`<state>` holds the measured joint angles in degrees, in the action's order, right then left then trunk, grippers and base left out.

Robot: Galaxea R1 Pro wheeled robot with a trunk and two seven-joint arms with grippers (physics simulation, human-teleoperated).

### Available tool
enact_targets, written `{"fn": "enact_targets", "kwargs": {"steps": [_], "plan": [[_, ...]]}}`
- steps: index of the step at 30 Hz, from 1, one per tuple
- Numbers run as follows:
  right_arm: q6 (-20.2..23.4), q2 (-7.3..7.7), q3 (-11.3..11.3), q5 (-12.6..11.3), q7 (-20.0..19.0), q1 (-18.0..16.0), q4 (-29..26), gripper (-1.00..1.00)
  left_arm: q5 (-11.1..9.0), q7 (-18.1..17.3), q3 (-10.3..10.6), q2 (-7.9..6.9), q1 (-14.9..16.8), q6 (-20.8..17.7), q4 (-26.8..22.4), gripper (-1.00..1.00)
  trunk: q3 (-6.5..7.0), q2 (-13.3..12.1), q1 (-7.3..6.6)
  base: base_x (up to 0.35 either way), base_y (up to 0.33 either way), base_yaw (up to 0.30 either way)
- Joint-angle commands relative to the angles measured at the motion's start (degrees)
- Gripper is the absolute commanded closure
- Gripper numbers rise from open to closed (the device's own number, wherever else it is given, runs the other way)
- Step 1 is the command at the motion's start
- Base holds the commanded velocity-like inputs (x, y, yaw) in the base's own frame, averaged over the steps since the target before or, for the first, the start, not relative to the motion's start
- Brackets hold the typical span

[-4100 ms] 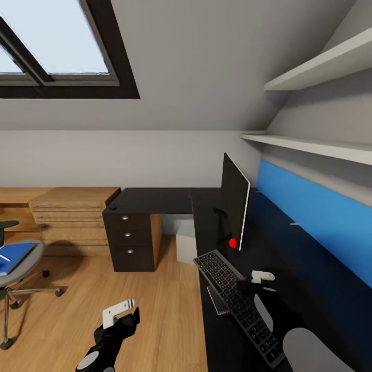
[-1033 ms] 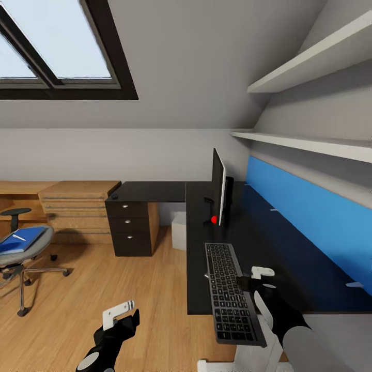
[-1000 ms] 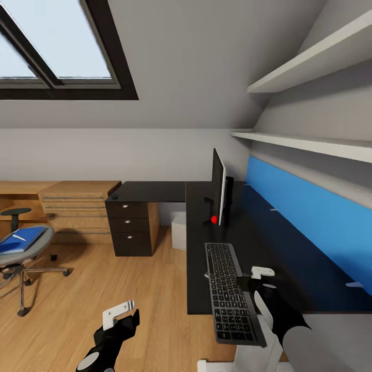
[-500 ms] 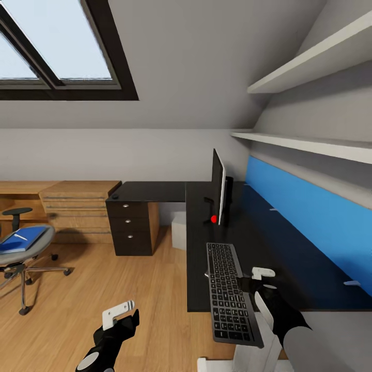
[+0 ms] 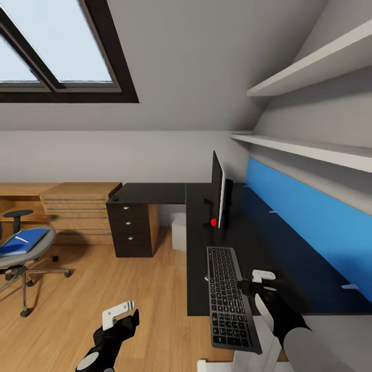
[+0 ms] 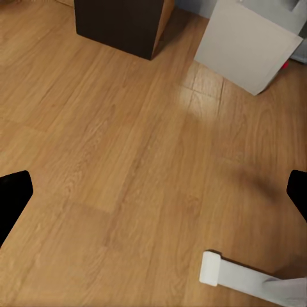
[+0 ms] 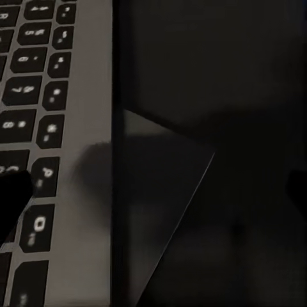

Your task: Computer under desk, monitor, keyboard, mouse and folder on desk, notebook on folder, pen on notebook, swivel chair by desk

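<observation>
Keyboard half-landed on the bench, most of the tidy-up not yet done

The right hand is open over the keyboard's long edge, the near end overhanging the bench front while the far end points at the monitor, which stands upright on the bench top. The left hand hangs over the wooden floor with its fingers apart and nothing between them. The computer sits under the bench beside the drawers. The chair stands well apart, across the floor, with the folder on its seat and the pen on top; the notebook cannot be made out there. A small dark thing at the bench's far corner may be the mouse. By this showing, monitor and computer are settled, the keyboard is nearly placed, and everything else remains.
</observation>
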<state>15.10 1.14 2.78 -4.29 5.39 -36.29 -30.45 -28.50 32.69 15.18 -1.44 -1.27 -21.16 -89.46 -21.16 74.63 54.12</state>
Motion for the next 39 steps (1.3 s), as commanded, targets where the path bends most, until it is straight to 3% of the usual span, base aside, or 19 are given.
{"fn": "enact_targets", "kwargs": {"steps": [1, 11, 17, 26, 29, 34, 39], "plan": [[0.3, 0.0, -0.1, -0.5, 0.2, 0.0, -0.1, -1.0, -0.4, 0.5, 0.1, -0.05, 0.0, -0.1, -0.1, -1.0, 0.13, -0.4, -0.22, 0.0, 0.0, 0.0], [0.6, 0.0, -0.1, -0.5, 0.2, 0.1, -2.1, -1.0, -0.5, 0.5, 0.0, -0.05, 0.0, 0.0, 0.8, -1.0, 1.93, -4.4, -2.42, 0.0, 0.0, 0.0], [2.5, -0.04, -0.1, -0.6, 0.2, 1.1, -9.4, -1.0, -0.5, 0.5, 0.0, -0.05, 0.0, 0.0, 1.0, -1.0, 3.0, -6.8, -3.74, 0.0, 0.0, 0.0], [9.5, -0.45, -0.3, -1.0, 0.2, 8.8, -24.5, -1.0, -0.3, 0.5, 0.0, -0.05, 0.0, 0.1, 1.0, -1.0, 3.0, -6.8, -3.74, 0.0, 0.0, 0.0], [11.0, -1.59, -0.6, -1.0, 0.2, 11.8, -29.5, -1.0, -0.3, 0.5, 0.0, -0.08, 0.0, 0.1, 1.0, -1.0, 3.0, -6.8, -3.74, 0.0, 0.0, 0.0], [11.6, -2.89, -0.8, -0.8, 0.3, 13.2, -31.5, -1.0, -0.3, 0.6, 0.0, -0.15, 0.0, 0.1, 1.0, -1.0, 3.0, -6.8, -3.74, 0.0, 0.0, 0.0], [11.7, -3.19, -0.9, -0.8, 0.3, 13.4, -31.9, -1.0, -0.3, 0.6, 0.0, -0.39, 0.0, 0.1, 1.0, -1.0, 3.0, -6.8, -3.74, -0.001, 0.0, 0.0]]}}
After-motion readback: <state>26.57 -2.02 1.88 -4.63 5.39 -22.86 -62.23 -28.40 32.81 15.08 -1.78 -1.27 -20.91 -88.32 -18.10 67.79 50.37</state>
